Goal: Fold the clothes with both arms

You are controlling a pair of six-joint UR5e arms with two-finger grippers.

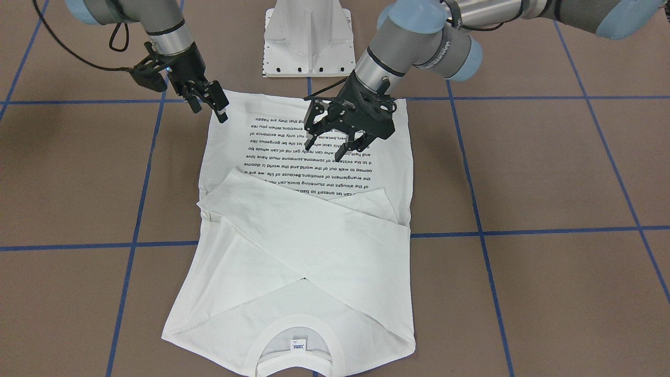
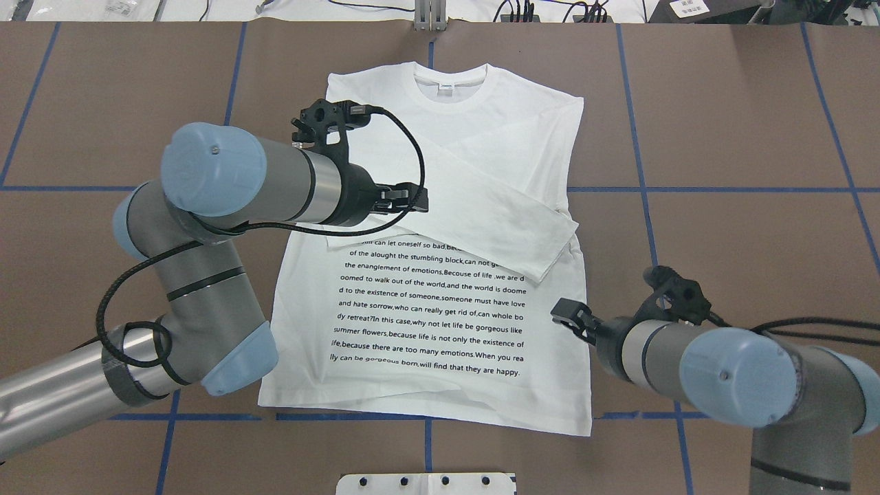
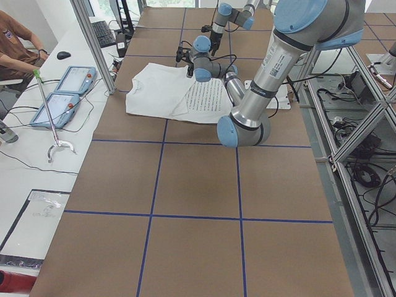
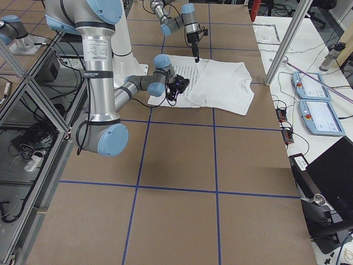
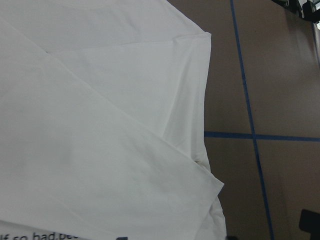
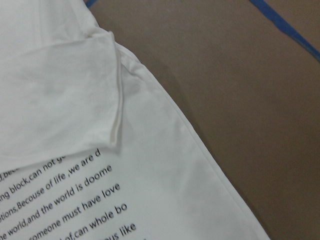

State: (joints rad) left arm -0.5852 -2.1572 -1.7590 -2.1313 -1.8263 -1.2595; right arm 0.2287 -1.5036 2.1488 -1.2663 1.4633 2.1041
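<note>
The white long-sleeved T-shirt lies flat on the brown table, printed text side up. Its collar is at the far side from the robot. Both sleeves are folded across the chest. My left gripper hovers open and empty over the text block, near the folded sleeves in the overhead view. My right gripper is open and empty at the shirt's side edge near the hem, which also shows in the overhead view. The wrist views show shirt cloth and the brown table, with no fingers.
The white pedestal base stands just behind the hem. Blue tape lines grid the brown table. In the exterior left view a side bench holds two tablets, and a seated person is beside it.
</note>
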